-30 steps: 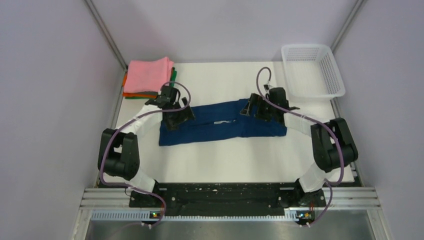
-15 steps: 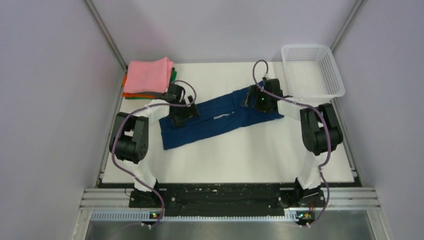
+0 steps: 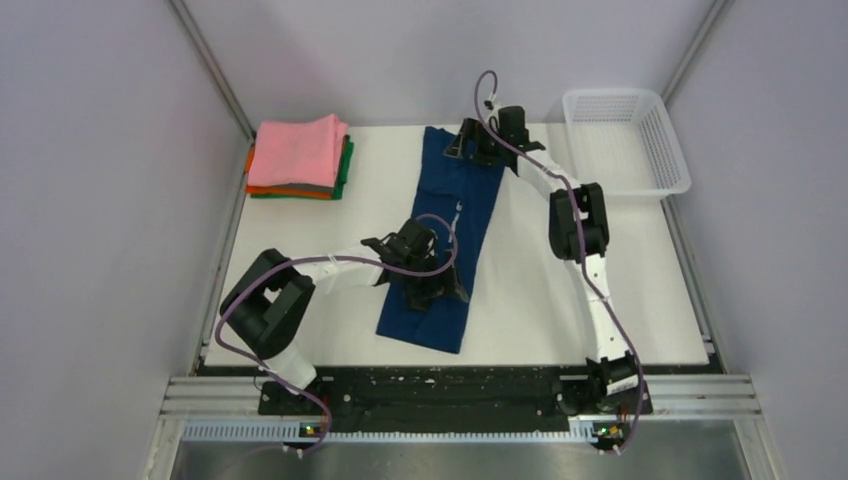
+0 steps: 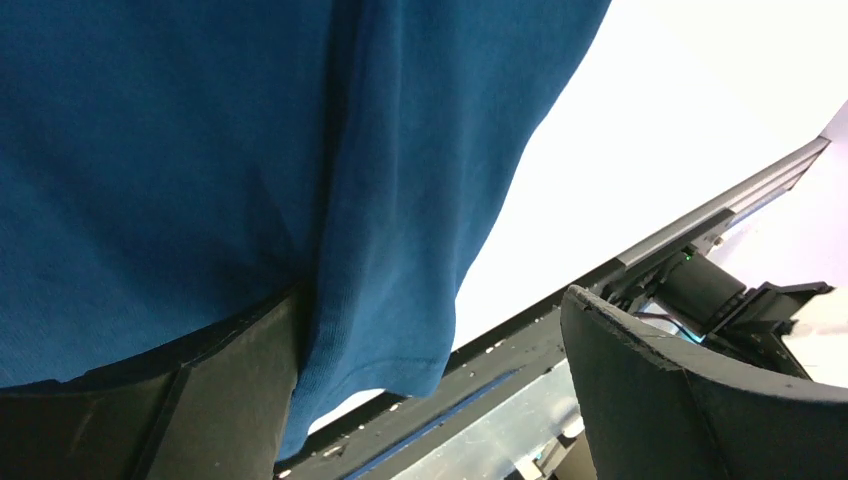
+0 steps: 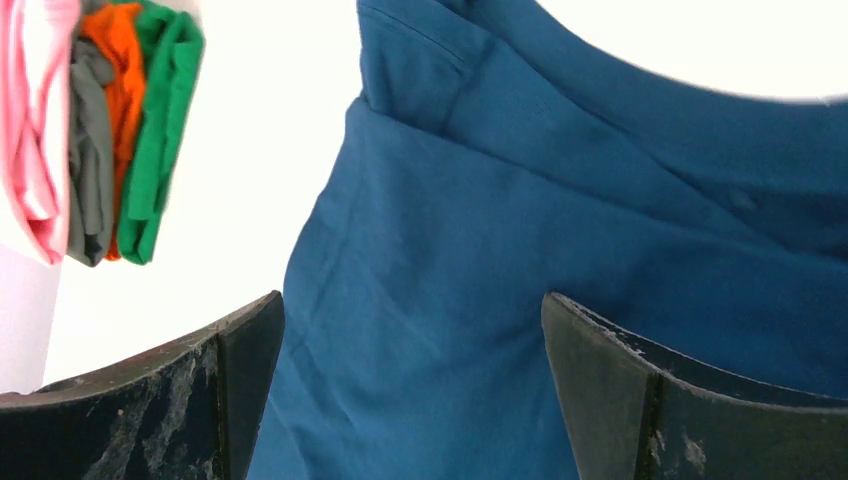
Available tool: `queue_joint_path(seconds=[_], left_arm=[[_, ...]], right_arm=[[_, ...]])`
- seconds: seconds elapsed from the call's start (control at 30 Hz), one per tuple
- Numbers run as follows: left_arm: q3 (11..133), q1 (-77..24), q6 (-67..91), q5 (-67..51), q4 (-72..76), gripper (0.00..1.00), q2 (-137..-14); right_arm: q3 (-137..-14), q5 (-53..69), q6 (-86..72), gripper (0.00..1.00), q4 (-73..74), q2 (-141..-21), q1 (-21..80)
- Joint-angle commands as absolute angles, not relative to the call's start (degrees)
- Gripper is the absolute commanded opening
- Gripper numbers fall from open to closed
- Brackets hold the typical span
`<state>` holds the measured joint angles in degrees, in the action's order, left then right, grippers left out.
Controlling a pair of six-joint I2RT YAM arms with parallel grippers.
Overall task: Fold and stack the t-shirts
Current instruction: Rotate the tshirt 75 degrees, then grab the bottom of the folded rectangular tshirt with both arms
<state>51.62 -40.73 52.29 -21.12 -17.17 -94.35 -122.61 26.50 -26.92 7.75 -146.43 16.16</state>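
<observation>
Navy shirt (image 3: pixel 470 190) lies as a long strip down the middle of the white surface (image 3: pixel 560 290), from the far edge toward your arms' bases. Your left claw (image 3: pixel 436 292) hangs over its near half, jaws spread wide. Your right claw (image 3: pixel 472 152) sits over its far end, likewise wide open, gripping nothing. A pink-topped stack (image 3: pixel 297 150) of folded shirts rests in the far left corner, well apart.

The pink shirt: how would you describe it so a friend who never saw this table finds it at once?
Look at the white table, then its far left corner, where a pile of folded shirts sits. The pink shirt is the top one, covering an orange shirt and a green shirt.
</observation>
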Motion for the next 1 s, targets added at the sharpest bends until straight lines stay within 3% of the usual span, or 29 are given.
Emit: queue_joint_path(seconds=[0.0, 0.17, 0.3, 0.5, 0.67, 0.83, 0.97], left_arm=[[55.32, -42.62, 54.98, -22.57, -19.14, 0.99, -94.8], [56.91, -43.24, 53.82, -19.02, -21.77, 0.99, -89.87], [56.71, -43.16, 53.39, -9.64, -30.81, 0.99, -83.85], [47.15, -42.67, 58.11, 9.46, -40.75, 0.99, -67.92], [35.88, -39.2, 59.69, 11.02, -39.24, 0.99, -57.42], [29.73, -37.27, 58.28, 4.77, -30.36, 0.93, -56.87], [28.67, -35.77, 57.24, 2.26, -26.7, 0.8, -62.59]], right_arm=[[-135.54, 32.91, -24.72, 0.99, 7.56, -154.14, 18.18], [-134.97, 31.84, -20.61, 0.99, 7.4, -146.17, 19.32], [-128.36, 25.73, -14.41, 0.99, 14.1, -133.87, 21.29], [-89.68, 12.91, -9.48, 0.99, 11.45, -105.15, 25.23], [-59.12, 8.12, -8.32, 0.99, 8.28, -82.56, 33.92], [-43.13, 6.92, -13.39, 0.95, 6.27, -68.89, 48.12], [-40.21, 2.64, -13.88, 0.89, 7.51, -67.34, 58.61]])
